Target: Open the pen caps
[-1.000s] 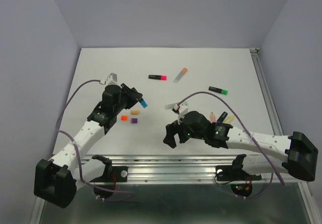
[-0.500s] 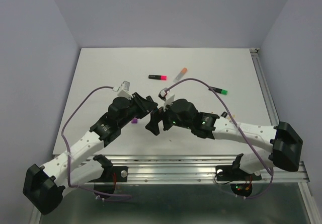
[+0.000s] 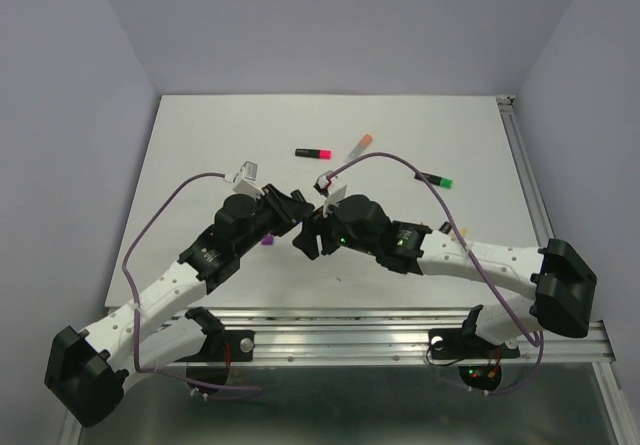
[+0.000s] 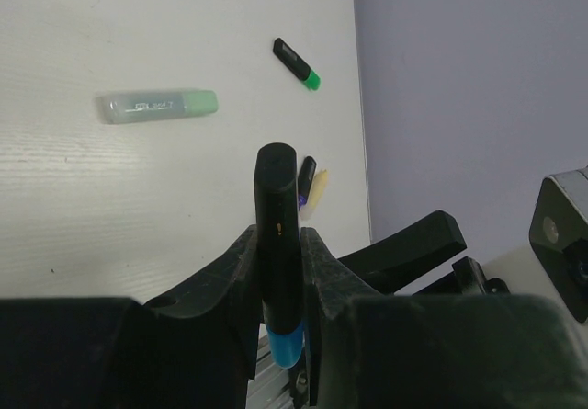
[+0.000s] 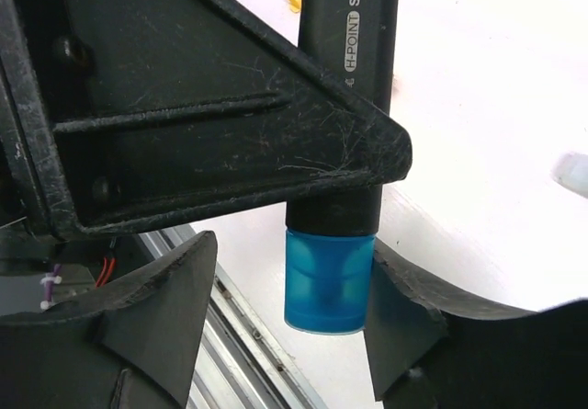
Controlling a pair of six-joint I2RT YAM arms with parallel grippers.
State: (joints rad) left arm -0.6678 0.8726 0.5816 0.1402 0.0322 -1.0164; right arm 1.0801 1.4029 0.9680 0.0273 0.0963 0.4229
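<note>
Here, black pen (image 4: 277,234), blue cap (image 4: 312,81), black barrel (image 4: 159,106)

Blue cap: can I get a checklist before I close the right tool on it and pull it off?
1. Left tool shut on the black pen: ok.
2. Blue cap seated on the pen, protruding beyond the left tool: ok.
3. Cap inside the open right tool: ok.
4. Right tool clamped on the cap: not ok, a gap shows beside it.
5. Pen axis lined up with the right tool's pull: cannot tell.
</note>
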